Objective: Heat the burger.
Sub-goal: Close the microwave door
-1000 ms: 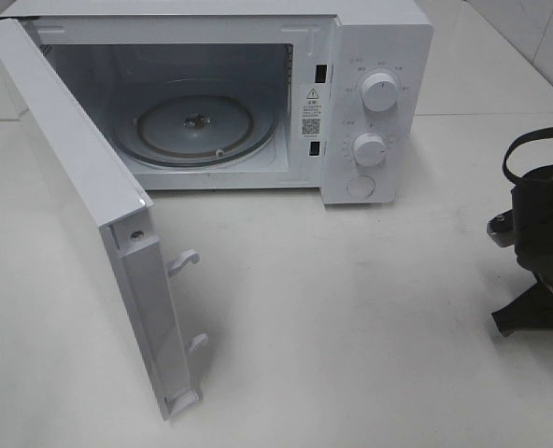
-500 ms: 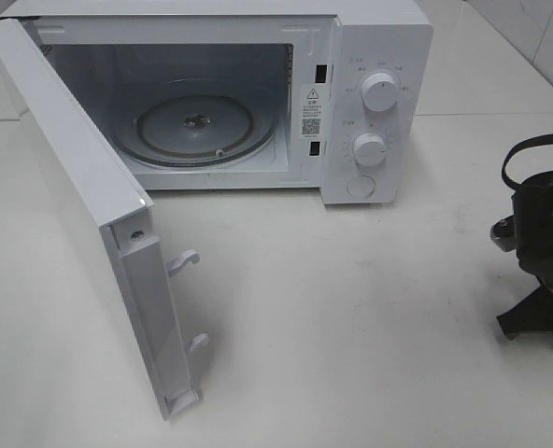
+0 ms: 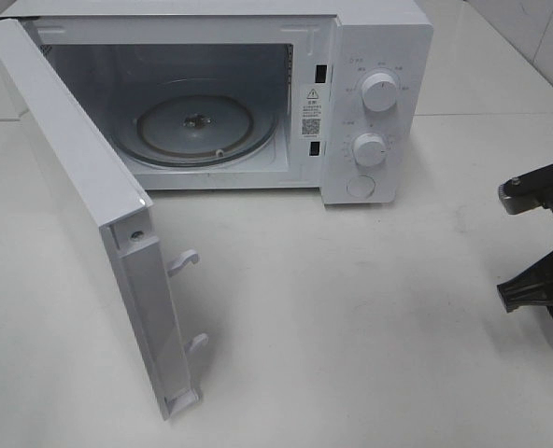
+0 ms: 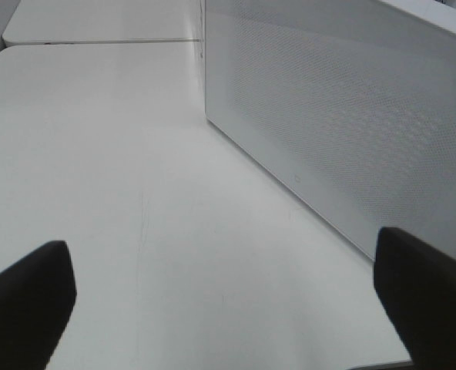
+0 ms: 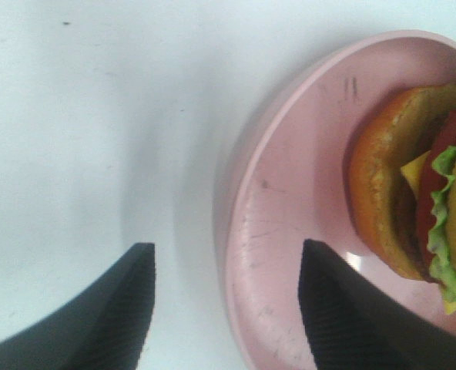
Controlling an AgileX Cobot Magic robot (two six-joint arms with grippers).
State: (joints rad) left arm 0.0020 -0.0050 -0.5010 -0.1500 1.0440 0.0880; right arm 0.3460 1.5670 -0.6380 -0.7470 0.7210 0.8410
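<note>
Shifted rightward, right end effector (image 5: 224, 308) has released, straddling the pink plate (image 5: 282, 231) rim; burger (image 5: 417, 189) just beyond.

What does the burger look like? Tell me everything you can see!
Only the right wrist camera shows the burger, and the picture's edge cuts part of it off. It has glossy golden-brown buns, a red tomato slice, a bit of yellow cheese and frilly green lettuce. It sits on a round pink plate, toward one side. One of the right gripper's dark jaws is over the plate's rim, the other over the white table; neither touches the burger.
</note>
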